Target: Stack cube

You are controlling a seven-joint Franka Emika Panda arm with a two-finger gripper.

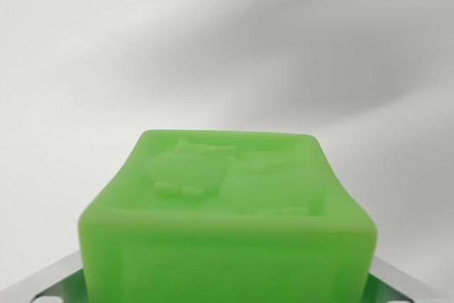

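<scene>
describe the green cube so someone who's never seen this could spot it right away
Against the plain pale grey backdrop that fills the wrist view, look at the bottom centre. There sits the green cube, with metal gripper parts showing at both lower corners. It is the only coloured thing in view, a bright translucent green block with raised animal-like figures on its recessed top face.

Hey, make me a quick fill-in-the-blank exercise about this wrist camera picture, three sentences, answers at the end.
1. The soft-looking plastic cube close to the camera is ____ in colour.
2. The raised relief figures sit on the cube's ____ face.
3. The blurred surface behind the cube looks plain ____.

Missing words: green; top; white
</scene>
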